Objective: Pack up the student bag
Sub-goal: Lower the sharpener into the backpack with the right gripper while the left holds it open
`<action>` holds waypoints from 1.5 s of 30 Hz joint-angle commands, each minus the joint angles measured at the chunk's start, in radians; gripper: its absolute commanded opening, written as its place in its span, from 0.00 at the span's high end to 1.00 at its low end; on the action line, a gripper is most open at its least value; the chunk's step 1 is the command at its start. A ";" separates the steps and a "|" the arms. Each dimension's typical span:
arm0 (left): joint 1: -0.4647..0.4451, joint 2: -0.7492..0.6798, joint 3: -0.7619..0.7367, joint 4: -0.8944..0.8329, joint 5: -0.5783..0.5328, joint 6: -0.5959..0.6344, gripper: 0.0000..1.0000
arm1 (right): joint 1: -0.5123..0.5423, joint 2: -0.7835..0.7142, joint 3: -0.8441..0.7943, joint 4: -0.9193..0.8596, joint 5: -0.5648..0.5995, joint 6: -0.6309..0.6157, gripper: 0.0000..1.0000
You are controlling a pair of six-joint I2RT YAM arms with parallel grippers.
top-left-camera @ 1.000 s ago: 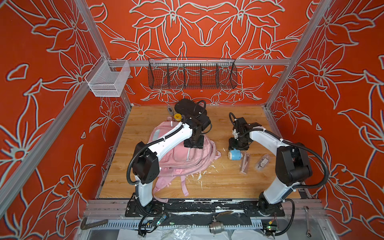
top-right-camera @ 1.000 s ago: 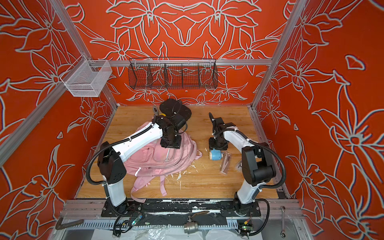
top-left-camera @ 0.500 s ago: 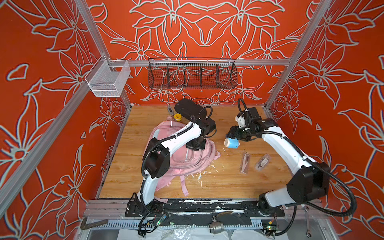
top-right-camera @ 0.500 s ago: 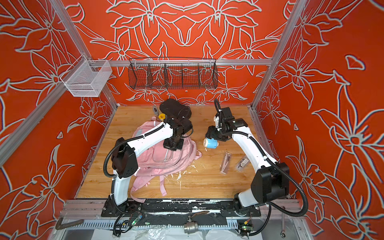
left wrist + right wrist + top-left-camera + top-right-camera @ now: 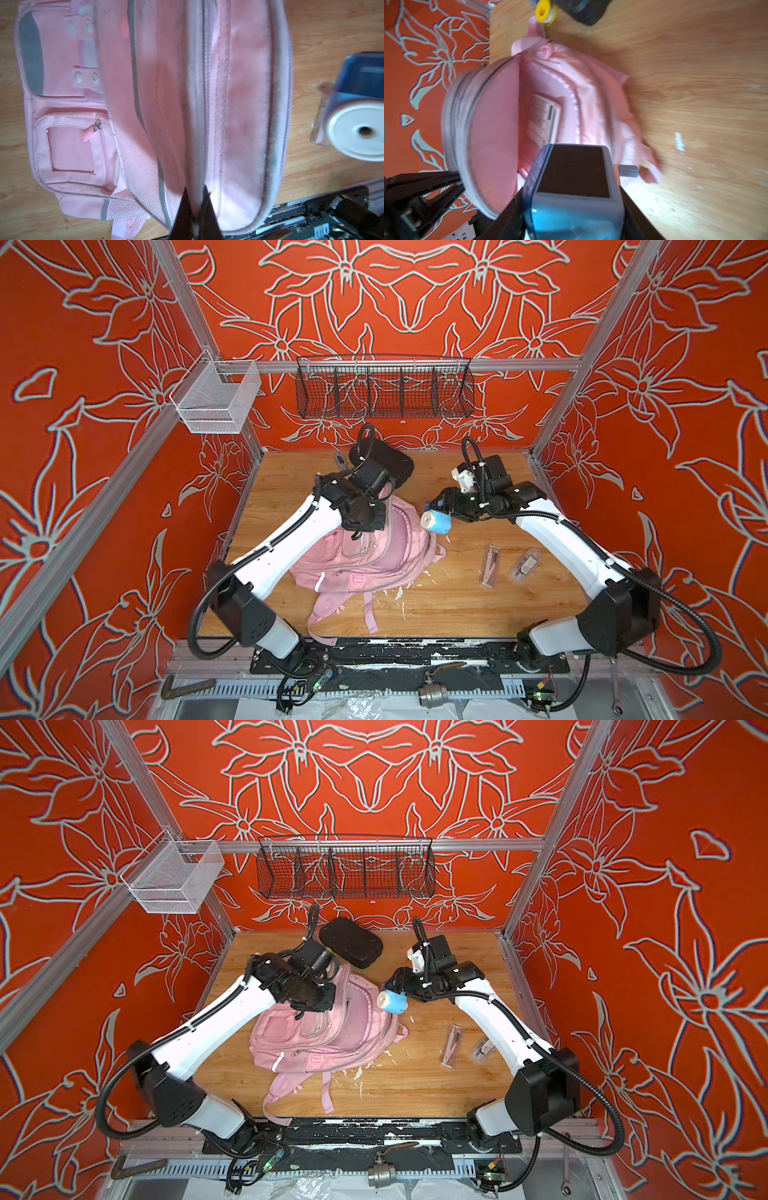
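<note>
- The student bag [image 5: 376, 560] [image 5: 328, 1040] lies flat on the wooden table [image 5: 457, 610] [image 5: 415, 1085], left of the middle in both top views, with its shoulder straps trailing toward the front edge and its top end toward the back wall
- Its main compartment stands open: in the right wrist view the front flap of the student bag [image 5: 492, 124] is raised off the rest, and a pale flat thing [image 5: 545, 119] with rows of small marks lies inside, too blurred to name
- The left gripper [image 5: 365, 526] [image 5: 312, 1003] [image 5: 195, 204] is clenched on the grey zip edge of that flap, the cloth pinched between its dark fingertips, above the student bag [image 5: 145, 93]
- The right gripper [image 5: 441, 511] [image 5: 398, 992] [image 5: 571, 212] grasps a blue pencil sharpener [image 5: 436, 522] [image 5: 392, 1003] [image 5: 575, 187] [image 5: 357, 112] by its sides, held in the air just beside the bag's open right edge, its white round face turned toward the bag
- A black hard case [image 5: 384, 462] [image 5: 352, 942] sits behind the bag's top end, touching or nearly touching it
- A yellow roll [image 5: 545, 11] lies next to that case
- Two clear packets [image 5: 490, 560] [image 5: 525, 566] lie on the table right of the bag, well apart from it
- A black wire basket [image 5: 384, 391] and a white mesh basket [image 5: 216, 404] hang on the rails above
</note>
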 commanded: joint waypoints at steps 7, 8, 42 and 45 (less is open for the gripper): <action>0.069 -0.172 -0.167 0.278 0.151 0.019 1.00 | 0.174 0.274 0.156 0.156 -0.009 0.152 0.61; 0.070 -0.173 -0.161 0.272 0.149 0.020 1.00 | 0.184 0.309 0.170 0.168 -0.006 0.165 0.62; 0.083 -0.165 -0.181 0.293 0.153 -0.004 1.00 | 0.296 0.491 0.213 0.117 0.048 0.030 0.42; 0.082 -0.161 -0.194 0.307 0.169 0.022 1.00 | 0.286 0.463 0.265 0.012 0.145 -0.051 0.32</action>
